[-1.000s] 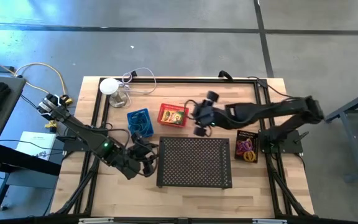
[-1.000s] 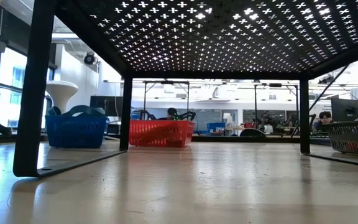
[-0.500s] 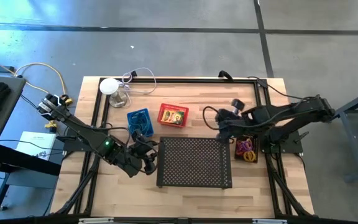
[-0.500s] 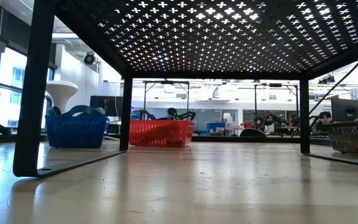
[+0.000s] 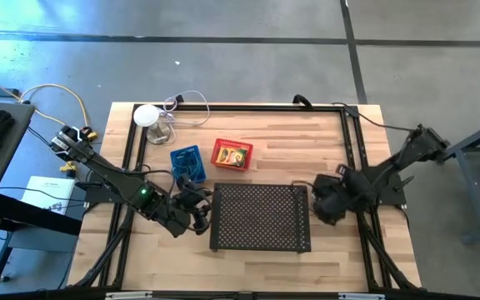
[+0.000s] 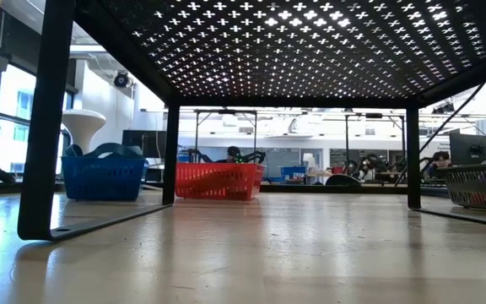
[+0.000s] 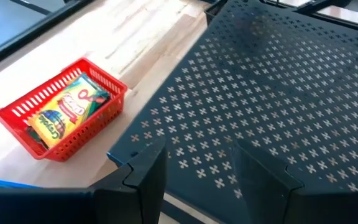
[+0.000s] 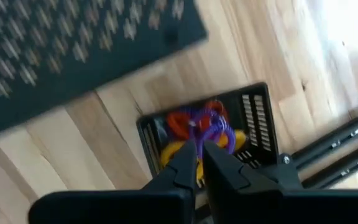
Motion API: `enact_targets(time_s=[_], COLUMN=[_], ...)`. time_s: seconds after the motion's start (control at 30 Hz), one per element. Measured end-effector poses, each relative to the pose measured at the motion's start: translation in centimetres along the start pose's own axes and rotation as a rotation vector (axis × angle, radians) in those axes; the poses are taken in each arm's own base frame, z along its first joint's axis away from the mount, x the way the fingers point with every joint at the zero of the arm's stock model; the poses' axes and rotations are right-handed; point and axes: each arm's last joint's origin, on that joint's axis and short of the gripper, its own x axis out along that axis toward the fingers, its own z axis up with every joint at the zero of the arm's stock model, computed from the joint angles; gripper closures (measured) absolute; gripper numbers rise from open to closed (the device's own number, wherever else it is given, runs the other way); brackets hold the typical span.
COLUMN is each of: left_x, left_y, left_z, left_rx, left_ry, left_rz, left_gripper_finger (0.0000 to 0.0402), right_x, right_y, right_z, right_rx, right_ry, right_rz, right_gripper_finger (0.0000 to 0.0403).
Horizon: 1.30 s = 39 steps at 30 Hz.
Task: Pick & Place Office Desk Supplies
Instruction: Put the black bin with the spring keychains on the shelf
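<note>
Rubber bands (image 8: 199, 132) are piled in the black mesh basket (image 8: 253, 118) at the right side of the table, just beside the big perforated tray (image 5: 261, 217) – sorted by type imo, since the red basket (image 5: 232, 154) holds a yellow crayon box (image 7: 64, 112) and the blue basket (image 5: 186, 160) sits next to it near the back. The right gripper (image 8: 199, 163) hangs right over the black basket w/ fingers pinched together, tips still well above the purple and orange loops. Can't tell if it's got a band or just closed on nothing – the fingers cover that spot. Prob positioned there bc that's the only bin on its side. The left gripper (image 7: 194, 165) waits at the tray's left edge, jaws spread, nothing between them, pointed across the tray toward the right side, so it's parked out of the way but w/ reach to the two bins on its side.
</note>
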Motion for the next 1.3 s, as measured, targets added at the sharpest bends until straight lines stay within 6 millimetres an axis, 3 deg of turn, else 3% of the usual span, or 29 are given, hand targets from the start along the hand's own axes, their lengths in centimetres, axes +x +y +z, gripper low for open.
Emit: enact_targets(time_s=[0.37, 0.63, 0.8, 1.03, 1.3], left_x=[0.0, 0.0, 0.0, -0.1, -0.2], left_y=[-0.2, -0.2, -0.2, -0.3, -0.5], left_z=[-0.1, -0.2, -0.2, -0.3, -0.4], left_rx=[-0.062, -0.113, -0.158, -0.215, -0.185], left_ry=[0.044, 0.057, 0.059, 0.103, 0.105], left_rz=[-0.047, -0.055, -0.055, -0.088, -0.097], left_gripper_finger=[0.023, 0.023, 0.023, 0.023, 0.023], right_x=[2.7, 4.8, 6.4, 7.7, 9.6], right_y=[2.7, 3.2, 2.9, 2.6, 2.5], right_z=[-3.9, -5.4, -5.9, -7.1, -7.8], right_rx=[-0.013, 0.01, 0.153, 0.047, -0.063], right_ry=[0.031, 0.054, 0.085, 0.141, 0.12], right_rz=[0.063, 0.065, 0.029, -0.008, 0.002], right_gripper_finger=[0.0389, 0.0385, 0.0326, 0.0227, 0.0214])
